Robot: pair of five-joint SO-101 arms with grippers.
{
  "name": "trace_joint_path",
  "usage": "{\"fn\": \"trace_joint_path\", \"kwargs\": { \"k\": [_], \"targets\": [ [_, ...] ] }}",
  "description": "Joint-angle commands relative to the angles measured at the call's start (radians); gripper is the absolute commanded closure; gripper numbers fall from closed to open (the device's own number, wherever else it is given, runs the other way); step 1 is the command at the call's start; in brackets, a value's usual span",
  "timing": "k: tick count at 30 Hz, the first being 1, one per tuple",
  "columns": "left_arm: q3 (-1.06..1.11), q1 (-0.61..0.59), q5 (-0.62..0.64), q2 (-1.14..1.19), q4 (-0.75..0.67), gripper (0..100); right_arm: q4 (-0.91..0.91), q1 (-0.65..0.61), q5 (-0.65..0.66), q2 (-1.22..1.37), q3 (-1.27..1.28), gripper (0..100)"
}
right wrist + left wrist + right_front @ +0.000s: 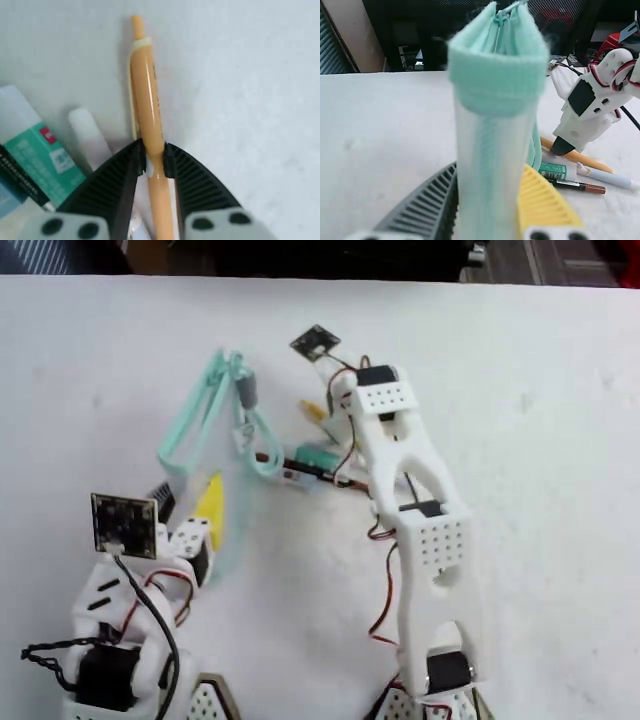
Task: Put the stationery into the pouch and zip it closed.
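Near the middle of the white surface [520, 390], the right end effector [150, 156] has its black jaws closed on an orange pen [147, 90] that lies there. Just beside it are a green-and-white glue stick, a white pen [92, 132] and a brown pen [577, 186]. On the left arm's side, the left end effector [490, 172] pinches the mint pouch [495, 75] between its grey and yellow fingers. In the high view the pouch's zip edges are spread apart. Whether anything is inside cannot be told.
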Motion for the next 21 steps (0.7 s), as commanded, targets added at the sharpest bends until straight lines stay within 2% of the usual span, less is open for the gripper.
{"fn": "trace_joint_path", "kwargs": {
  "k": [1, 6, 13, 21],
  "targets": [
    [-0.006, 0.018, -0.008, 0.008, -0.023, 80, 0.111, 0.035, -0.091, -0.156, -0.086, 98.2],
    [-0.005, 0.019, 0.074, 0.008, -0.023, 76, 0.255, 0.033, -0.141, -0.331, -0.184, 98.2],
    [-0.005, 0.018, 0.075, 0.008, -0.008, 76, 0.429, 0.033, -0.144, -0.552, -0.253, 98.2],
    [-0.005, 0.019, 0.075, 0.008, -0.008, 76, 0.486, -0.05, -0.149, -0.808, -0.236, 98.2]
  ]
}}
